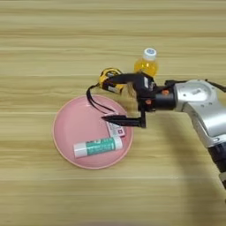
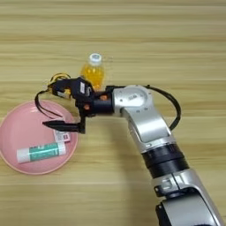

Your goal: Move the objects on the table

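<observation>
My right gripper (image 1: 111, 99) is open, its two black fingers spread wide. The upper finger lies over the yellow tape measure (image 1: 107, 82) and hides part of it. The lower fingertip (image 1: 108, 118) hovers over the small white-pink card (image 1: 116, 129) on the round pink plate (image 1: 66, 132). The tape's black strap (image 1: 94, 102) curls onto the plate between the fingers. A white tube with a teal label (image 1: 98, 146) lies at the plate's front. The orange-juice bottle (image 1: 146, 66) stands upright behind the gripper, apart from it.
The silver forearm (image 2: 141, 114) reaches in from the lower right across the wooden table (image 1: 53, 39). Bare wood lies behind the bottle, to the left of the plate and in front of it.
</observation>
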Controlling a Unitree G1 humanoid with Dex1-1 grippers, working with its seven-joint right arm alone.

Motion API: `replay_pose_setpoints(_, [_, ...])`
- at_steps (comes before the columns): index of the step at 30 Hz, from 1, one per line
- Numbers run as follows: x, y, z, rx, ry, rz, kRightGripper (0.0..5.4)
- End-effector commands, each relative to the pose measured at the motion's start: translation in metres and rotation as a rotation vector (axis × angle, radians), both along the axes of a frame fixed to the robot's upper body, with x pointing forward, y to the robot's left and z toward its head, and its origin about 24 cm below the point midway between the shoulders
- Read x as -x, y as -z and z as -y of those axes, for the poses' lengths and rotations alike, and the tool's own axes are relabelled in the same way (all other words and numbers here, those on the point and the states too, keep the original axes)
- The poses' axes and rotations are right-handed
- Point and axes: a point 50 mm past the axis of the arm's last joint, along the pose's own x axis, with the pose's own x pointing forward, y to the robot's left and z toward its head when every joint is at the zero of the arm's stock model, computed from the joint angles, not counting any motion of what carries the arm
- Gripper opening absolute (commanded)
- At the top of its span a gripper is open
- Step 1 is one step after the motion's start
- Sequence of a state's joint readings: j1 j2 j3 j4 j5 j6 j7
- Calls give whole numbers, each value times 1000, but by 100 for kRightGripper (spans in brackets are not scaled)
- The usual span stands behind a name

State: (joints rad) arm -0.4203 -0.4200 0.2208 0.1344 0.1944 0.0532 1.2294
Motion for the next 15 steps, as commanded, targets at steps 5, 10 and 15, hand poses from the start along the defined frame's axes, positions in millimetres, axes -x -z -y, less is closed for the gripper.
replay_pose_setpoints(5, [-6,-12,-5,22,12,42,536])
replay_pose_setpoints(10, [-6,-9,-10,52,10,13,536])
replay_pose_setpoints(15, [-9,-6,-18,114,-34,-22,536])
